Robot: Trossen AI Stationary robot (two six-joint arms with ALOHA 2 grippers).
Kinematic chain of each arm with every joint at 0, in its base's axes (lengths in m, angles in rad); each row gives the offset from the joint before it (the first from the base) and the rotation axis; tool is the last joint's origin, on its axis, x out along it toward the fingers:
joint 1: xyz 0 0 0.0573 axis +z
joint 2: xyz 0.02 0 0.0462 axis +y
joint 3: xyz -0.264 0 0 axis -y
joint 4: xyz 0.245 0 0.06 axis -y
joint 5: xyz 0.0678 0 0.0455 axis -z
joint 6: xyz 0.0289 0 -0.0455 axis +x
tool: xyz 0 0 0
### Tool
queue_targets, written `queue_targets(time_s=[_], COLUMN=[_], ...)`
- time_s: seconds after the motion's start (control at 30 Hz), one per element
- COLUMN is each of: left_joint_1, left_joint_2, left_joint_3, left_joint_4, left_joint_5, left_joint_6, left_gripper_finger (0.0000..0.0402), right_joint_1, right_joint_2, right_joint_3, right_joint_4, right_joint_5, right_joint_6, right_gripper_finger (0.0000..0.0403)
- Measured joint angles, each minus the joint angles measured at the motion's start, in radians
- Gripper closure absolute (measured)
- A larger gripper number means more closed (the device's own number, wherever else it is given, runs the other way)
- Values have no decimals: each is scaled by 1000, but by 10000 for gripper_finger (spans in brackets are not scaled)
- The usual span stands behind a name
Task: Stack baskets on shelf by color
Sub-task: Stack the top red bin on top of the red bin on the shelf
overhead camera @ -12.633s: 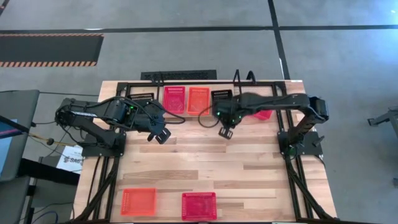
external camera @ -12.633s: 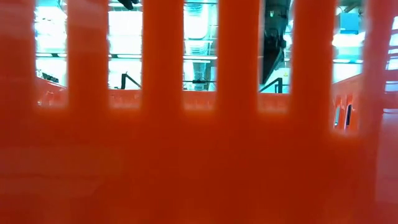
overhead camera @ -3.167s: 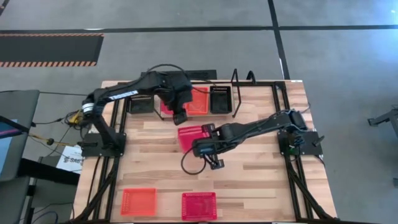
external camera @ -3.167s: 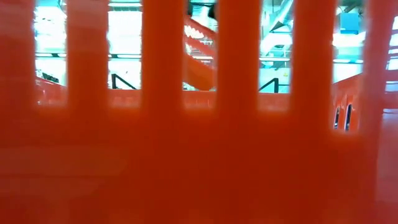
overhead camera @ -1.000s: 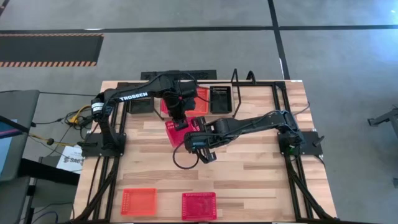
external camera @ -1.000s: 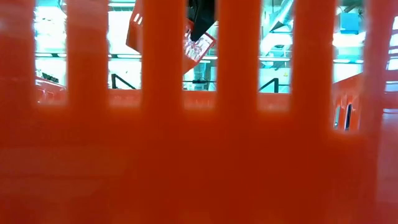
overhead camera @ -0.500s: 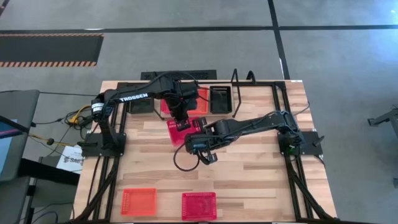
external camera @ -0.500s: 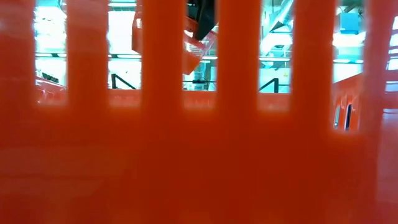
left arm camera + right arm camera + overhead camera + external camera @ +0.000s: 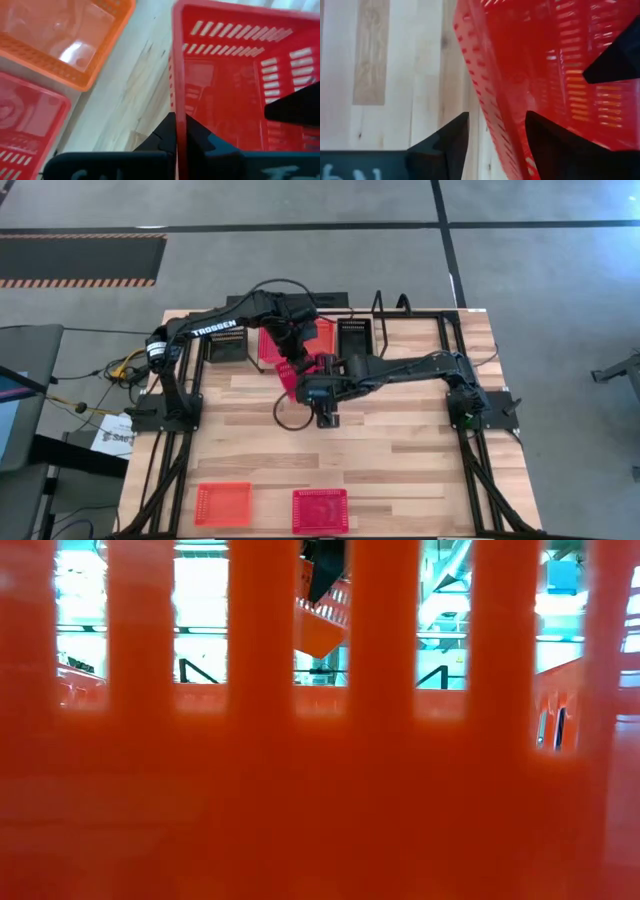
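High view | left gripper (image 9: 296,363) pinching red basket (image 9: 292,372), now lifted shelfward | right gripper (image 9: 322,418) spread

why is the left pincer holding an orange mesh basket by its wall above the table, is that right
Not quite: the basket is red. The left wrist view shows the left pincer shut on a wall of the red perforated plastic basket, lifted above the wooden table; the orange baskets lie elsewhere.
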Motion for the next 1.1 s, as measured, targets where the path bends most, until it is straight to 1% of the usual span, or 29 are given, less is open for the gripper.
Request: queue_targets(time_s=[0.1, 0.23, 0.37, 0.47, 0.67, 0.73, 0.83, 0.9, 1.03, 1.1], left_joint_1=[21, 36, 39, 37, 15, 8, 7, 8, 2, 2], left_joint_2=[0, 0, 0, 0, 0, 0, 0, 0, 0, 0], left_joint_3=[0, 0, 0, 0, 0, 0, 0, 0, 0, 0], left_joint_4=[3, 4, 2, -15, -61, -63, -63, -64, -72, -82], left_joint_5=[19, 19, -14, -51, -88, -113, -116, -126, -167, -167], left_joint_6=[4, 10, 27, 29, 52, 58, 61, 67, 68, 67], left_gripper_finger=[401, 401, 401, 401, 401, 401, 401, 401, 401, 401], right_joint_1=[-15, -33, -53, -71, -88, -88, -87, -86, -84, -84], right_joint_2=[0, 0, 0, 0, 0, 0, 0, 9, 15, 13], right_joint_3=[8, 11, 11, 11, 11, 11, 11, 13, 11, 11], right_joint_4=[-2, -10, -12, -4, 1, 3, 10, 30, 72, 84], right_joint_5=[0, -11, -87, -143, -171, -185, -187, -187, -187, -190], right_joint_6=[-16, -53, -78, -93, -151, -155, -152, -135, -50, -34], right_gripper_finger=[212, 241, 268, 281, 282, 280, 281, 281, 280, 280])
